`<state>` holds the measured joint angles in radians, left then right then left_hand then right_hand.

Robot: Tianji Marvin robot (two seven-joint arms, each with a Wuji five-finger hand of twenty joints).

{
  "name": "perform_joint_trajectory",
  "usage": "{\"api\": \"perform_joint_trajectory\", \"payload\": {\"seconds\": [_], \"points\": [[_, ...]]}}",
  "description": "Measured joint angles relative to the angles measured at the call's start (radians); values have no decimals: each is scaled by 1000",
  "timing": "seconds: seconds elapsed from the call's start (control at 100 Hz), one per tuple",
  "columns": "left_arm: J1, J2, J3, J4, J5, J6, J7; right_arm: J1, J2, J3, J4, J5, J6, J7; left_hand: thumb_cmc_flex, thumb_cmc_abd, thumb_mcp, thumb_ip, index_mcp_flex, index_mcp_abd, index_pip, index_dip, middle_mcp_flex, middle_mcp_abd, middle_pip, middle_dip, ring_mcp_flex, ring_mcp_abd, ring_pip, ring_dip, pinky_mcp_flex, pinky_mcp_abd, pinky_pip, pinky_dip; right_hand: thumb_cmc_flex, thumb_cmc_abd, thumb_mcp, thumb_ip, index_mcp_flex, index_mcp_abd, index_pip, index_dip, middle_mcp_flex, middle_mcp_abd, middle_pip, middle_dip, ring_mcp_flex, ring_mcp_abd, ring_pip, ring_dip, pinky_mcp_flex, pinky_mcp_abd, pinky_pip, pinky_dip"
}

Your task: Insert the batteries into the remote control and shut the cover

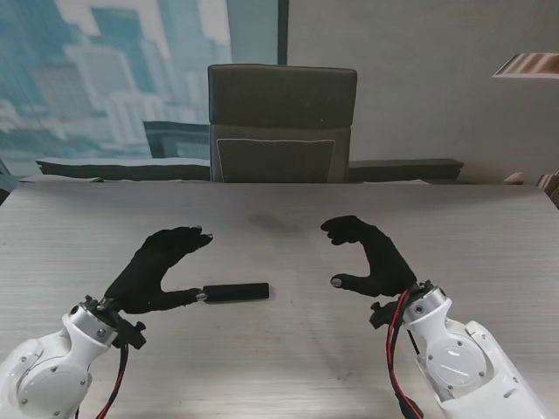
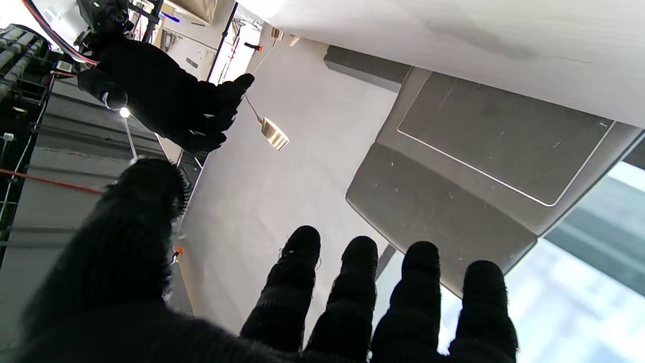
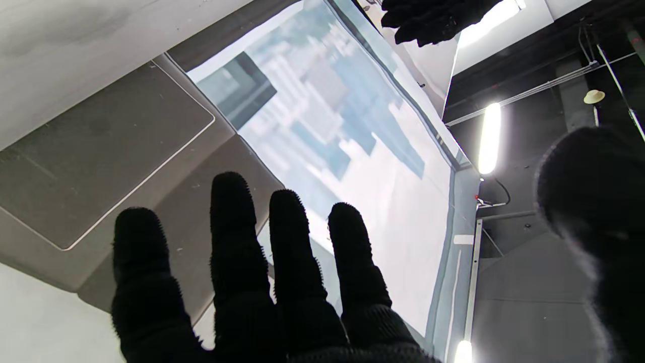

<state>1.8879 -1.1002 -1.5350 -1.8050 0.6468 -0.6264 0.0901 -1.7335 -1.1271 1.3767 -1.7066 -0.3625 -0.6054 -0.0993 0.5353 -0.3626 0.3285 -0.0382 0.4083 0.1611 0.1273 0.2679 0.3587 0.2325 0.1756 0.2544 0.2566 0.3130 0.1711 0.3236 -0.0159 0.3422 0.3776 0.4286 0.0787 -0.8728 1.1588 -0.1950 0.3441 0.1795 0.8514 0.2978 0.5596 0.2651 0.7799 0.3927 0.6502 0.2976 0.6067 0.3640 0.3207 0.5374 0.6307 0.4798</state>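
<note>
The remote control (image 1: 234,292) is a slim, flat black bar; I cannot make out buttons, cover or batteries at this size. It lies flat on the table (image 1: 288,349), left of centre and nearer to me, long axis running left to right. My left hand (image 1: 157,271) hovers with fingers spread, holding nothing, thumb tip well above the table, only lining up with the remote's left end in my view from the stand; no contact. My right hand (image 1: 371,257) is well apart from it, fingers curved and spread, empty.
</note>
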Motion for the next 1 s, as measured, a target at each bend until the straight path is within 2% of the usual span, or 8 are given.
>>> {"api": "perform_joint_trajectory", "payload": {"seconds": [0.17,0.47,0.74,1.0], "points": [[31,-5,-24,-12,28,-21,28,-9,-1,7,-8,20,-20,-1,0,0,1,0,0,0,0,0,12,0,1,0,2,0,0,0,10,0,0,11,0,0,7,0,0,0,0,0,11,0,3,0,10,0,3,0,4,1,-8,13],[37,-5,-26,-18,41,-23,31,-13,-5,12,-12,-19,-25,-31,0,0,2,0,3,0,0,0,29,0,1,0,14,1,2,0,11,0,0,11,14,0,8,0,2,0,0,0,26,0,17,0,10,0,12,1,19,2,-11,28],[36,-5,-19,-21,33,-2,30,-12,-6,9,-16,-18,2,-33,0,0,16,0,4,0,0,0,31,0,1,0,15,1,3,0,12,1,0,11,15,0,8,0,12,-2,5,0,36,0,17,0,10,0,12,1,20,3,-22,38],[31,-3,-11,-23,37,18,22,-12,-7,10,-17,-28,-1,-43,0,0,16,0,5,0,0,0,31,0,1,0,15,1,3,0,12,1,0,11,15,0,8,0,13,-2,5,0,37,0,17,0,11,0,13,1,20,3,-32,50]]}}
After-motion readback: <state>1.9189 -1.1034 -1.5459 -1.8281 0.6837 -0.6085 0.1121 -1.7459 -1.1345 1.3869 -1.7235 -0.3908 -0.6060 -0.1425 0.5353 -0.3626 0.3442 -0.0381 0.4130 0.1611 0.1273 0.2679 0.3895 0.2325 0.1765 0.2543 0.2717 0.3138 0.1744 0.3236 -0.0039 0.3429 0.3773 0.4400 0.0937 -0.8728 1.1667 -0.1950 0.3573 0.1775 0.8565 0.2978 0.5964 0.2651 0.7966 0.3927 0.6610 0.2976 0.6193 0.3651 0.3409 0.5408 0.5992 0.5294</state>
